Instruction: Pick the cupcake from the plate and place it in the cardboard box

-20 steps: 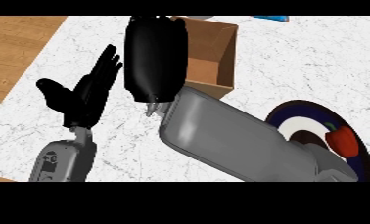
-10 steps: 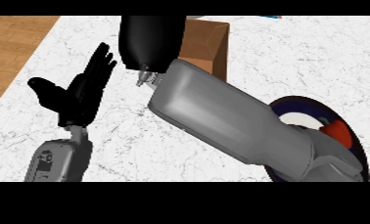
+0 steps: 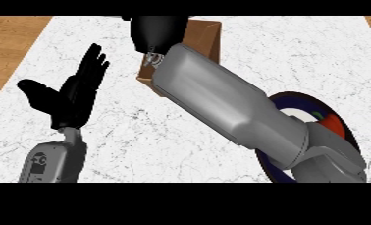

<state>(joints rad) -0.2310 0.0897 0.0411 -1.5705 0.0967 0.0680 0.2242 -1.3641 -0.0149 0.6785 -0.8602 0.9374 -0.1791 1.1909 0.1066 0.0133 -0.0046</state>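
Head view: right robot hand [image 3: 158, 31] hides most of cardboard box [image 3: 205, 36].

Right hand [image 3: 158, 31]: now farther up the view, over the cardboard box [image 3: 205, 36], hiding more of it than before. Plate [image 3: 322, 121]: more covered by the forearm. Cupcake: possibly inside the hand, unseen.

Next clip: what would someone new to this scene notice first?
The right forearm fills the middle, slanting up from the lower right, with the right hand over the cardboard box at top centre; whether it holds the cupcake cannot be seen. At left, the left hand rests open, fingers up. The plate peeks out from under the forearm at lower right.
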